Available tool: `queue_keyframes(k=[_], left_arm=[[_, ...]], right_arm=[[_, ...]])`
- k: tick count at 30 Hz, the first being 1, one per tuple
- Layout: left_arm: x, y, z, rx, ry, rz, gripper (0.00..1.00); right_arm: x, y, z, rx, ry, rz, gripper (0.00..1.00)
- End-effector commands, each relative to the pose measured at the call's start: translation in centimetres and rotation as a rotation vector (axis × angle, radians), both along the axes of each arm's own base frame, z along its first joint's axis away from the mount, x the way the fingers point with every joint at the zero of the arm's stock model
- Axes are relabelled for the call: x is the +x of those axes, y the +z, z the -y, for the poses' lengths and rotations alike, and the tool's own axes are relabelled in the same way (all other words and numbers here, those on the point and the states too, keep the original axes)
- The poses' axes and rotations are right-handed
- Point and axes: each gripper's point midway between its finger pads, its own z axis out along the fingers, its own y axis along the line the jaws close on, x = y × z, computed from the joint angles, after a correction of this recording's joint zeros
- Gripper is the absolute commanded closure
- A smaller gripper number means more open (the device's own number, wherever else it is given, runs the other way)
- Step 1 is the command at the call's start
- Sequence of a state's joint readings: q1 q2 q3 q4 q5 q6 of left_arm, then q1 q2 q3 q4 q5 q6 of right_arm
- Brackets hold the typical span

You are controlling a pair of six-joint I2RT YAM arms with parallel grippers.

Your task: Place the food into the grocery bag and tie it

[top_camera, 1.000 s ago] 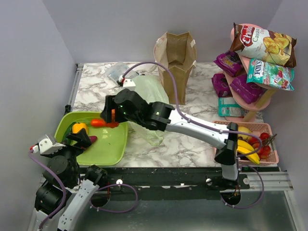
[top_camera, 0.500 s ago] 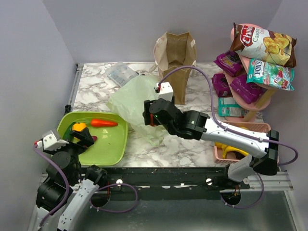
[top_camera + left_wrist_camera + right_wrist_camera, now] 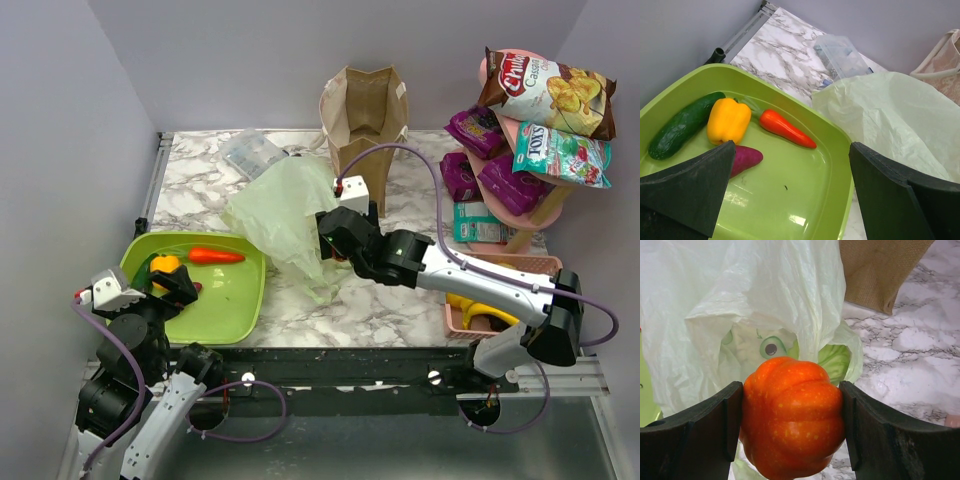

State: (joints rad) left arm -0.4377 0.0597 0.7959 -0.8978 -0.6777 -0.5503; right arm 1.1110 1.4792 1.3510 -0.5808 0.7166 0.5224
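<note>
In the green tray [image 3: 235,310], at the near left of the table [image 3: 390,305]: a cucumber [image 3: 682,125], a yellow pepper [image 3: 729,120], an orange-red carrot [image 3: 787,129] and a purple root [image 3: 747,158], the last half hidden behind a finger. Above the tray's near side, spread wide and empty: the left gripper [image 3: 790,192].

Clamped between the fingers of the right gripper [image 3: 328,243]: a round orange fruit [image 3: 792,422], just in front of the mouth of the grocery bag [image 3: 280,205]. Inside the bag, dim through the thin film: a pale green leafy piece [image 3: 832,360] and a printed avocado half, otherwise hard to make out.

In the pink basket [image 3: 560,265] at the right edge: bananas [image 3: 470,312], mostly covered by the right arm.

Behind the bag, upright: a brown paper bag [image 3: 365,115]. Bare marble along the near edge between tray and basket.
</note>
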Motion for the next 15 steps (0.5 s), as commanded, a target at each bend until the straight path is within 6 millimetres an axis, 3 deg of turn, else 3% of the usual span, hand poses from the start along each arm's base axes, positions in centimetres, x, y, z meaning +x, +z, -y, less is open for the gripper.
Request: queue_keyframes(k=[1, 6, 15], left_arm=[[0.4, 0.4, 0.4, 0.011, -0.021, 0.006, 0.01], [0.4, 0.4, 0.4, 0.012, -0.018, 0.007, 0.01], [0.2, 0.5, 0.3, 0.012, -0.016, 0.018, 0.01]], right_arm=[[0.2, -1.7, -0.1, -0.038, -0.006, -0.009, 0.64], [0.2, -3.1, -1.5, -0.037, 0.025, -0.047, 0.64], [1.0, -3.8, -5.3, -0.008, 0.074, -0.074, 0.64]])
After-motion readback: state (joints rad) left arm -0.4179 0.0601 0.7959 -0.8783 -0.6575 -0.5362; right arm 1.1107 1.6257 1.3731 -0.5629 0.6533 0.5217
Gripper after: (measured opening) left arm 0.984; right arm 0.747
